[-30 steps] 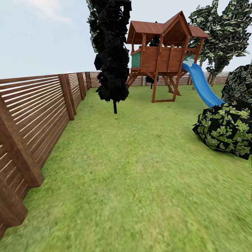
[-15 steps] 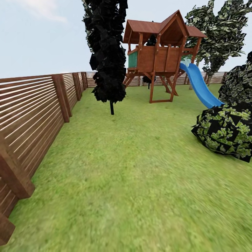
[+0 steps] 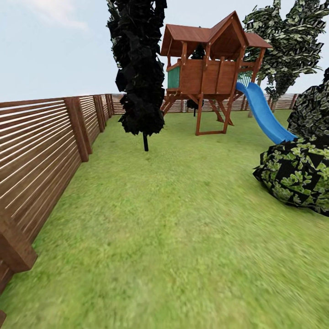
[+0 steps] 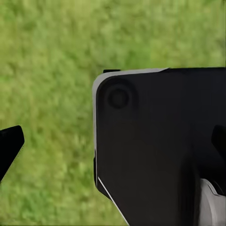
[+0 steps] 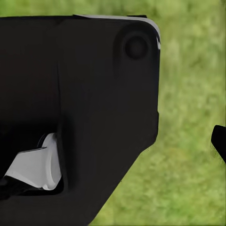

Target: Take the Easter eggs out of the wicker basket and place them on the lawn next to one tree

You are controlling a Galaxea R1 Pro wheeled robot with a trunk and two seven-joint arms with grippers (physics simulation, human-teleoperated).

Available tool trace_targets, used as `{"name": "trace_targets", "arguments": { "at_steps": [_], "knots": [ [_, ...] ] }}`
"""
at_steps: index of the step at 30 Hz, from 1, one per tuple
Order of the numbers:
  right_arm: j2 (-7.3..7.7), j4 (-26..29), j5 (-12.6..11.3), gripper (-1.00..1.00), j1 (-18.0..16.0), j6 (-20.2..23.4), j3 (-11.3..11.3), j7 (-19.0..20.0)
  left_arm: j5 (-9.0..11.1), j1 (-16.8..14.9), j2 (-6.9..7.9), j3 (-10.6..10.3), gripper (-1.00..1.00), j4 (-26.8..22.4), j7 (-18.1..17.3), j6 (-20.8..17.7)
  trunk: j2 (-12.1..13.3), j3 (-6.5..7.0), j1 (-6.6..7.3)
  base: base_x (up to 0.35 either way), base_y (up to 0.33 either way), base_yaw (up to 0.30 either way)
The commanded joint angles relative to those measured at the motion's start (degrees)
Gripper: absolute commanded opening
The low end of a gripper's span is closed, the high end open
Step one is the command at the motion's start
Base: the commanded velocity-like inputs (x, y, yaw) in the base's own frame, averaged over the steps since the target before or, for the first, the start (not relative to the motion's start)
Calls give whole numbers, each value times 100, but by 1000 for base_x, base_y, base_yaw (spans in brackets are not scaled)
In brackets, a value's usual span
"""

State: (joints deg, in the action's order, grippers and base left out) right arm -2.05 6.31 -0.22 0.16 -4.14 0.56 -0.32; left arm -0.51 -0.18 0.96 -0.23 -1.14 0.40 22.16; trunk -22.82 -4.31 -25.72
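Observation:
The Easter eggs and the wicker basket are out of view. The lawn [image 3: 183, 228] stretches ahead of me in the head view. A tree [image 3: 285, 41] with whitish-green speckled foliage stands at the far right, behind the play tower. In the left wrist view my left gripper [image 4: 113, 143] hangs over grass and a black part of my own body, one black fingertip [image 4: 9, 146] at the picture's edge, nothing between the fingers. My right gripper [image 5: 113, 141] looks the same, with a fingertip [image 5: 219, 141] at the far edge.
A brown slat fence [image 3: 41, 146] runs along the left. An all-black tree [image 3: 139, 68] stands ahead left. Behind it is a wooden play tower [image 3: 205, 68] with a blue slide [image 3: 262, 112]. A dark leafy bush [image 3: 297, 176] sits at the right.
The whole head picture has shifted, so the camera has moved: the fence posts have slid left and down out of frame. Nothing in the garden itself has moved.

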Motion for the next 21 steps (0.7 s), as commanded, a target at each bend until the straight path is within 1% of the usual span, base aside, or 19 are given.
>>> {"name": "trace_targets", "arguments": {
  "at_steps": [1, 17, 21],
  "knots": [
    [-3, 6, -3, 100, 2, -9, 6, -7, -8, -3, 1, -5, 100, 0, 4, 16, -10, -10, -6, 303, 0, 0],
    [-6, 7, -1, 100, 2, -13, 3, -4, -10, 0, 1, -7, 100, 0, 4, 16, -10, -10, -6, 300, 0, 0],
    [21, 11, 7, 100, 2, -9, -7, -1, -11, -2, 1, -7, 100, 0, 4, 16, -10, -10, -6, 292, 0, 0]
  ]
}}
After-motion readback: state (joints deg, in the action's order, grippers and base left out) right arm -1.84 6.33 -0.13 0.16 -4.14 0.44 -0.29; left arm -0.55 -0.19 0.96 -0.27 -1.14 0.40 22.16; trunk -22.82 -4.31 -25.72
